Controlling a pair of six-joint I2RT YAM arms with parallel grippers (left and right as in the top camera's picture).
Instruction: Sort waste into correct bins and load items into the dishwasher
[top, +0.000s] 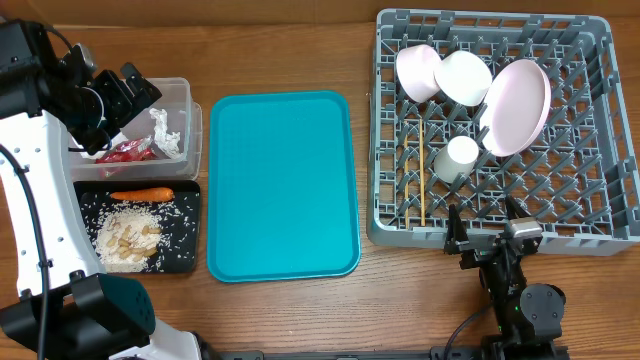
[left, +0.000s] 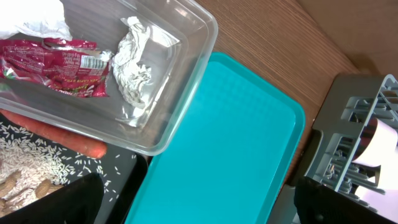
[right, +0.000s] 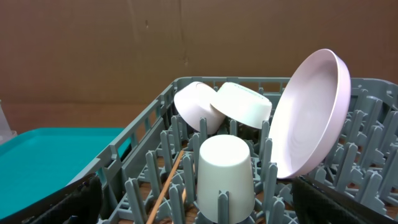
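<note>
Overhead, the left gripper (top: 125, 105) hangs over the clear tub (top: 185, 95), jaws spread wide and empty. The crinkled red snack wrapper (top: 125, 152) lies inside at its 6 o'clock, with crumpled silver foil (top: 165, 130) at 4. The right gripper (top: 488, 232), likewise agape and empty, sits at the grey dish rack's (top: 600, 150) near edge. The upside-down white cup (top: 460, 155) is at its 11 o'clock and the thin wooden chopsticks (top: 422, 170) at 10.

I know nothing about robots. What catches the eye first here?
The bright teal tray sits mid-table. To its right, a big grey dish rack holds a pale pink plate, two bowls, a cup and chopsticks. On the left, a red wrapper sits in a clear tub, beside a black tray with a carrot and rice.
</note>
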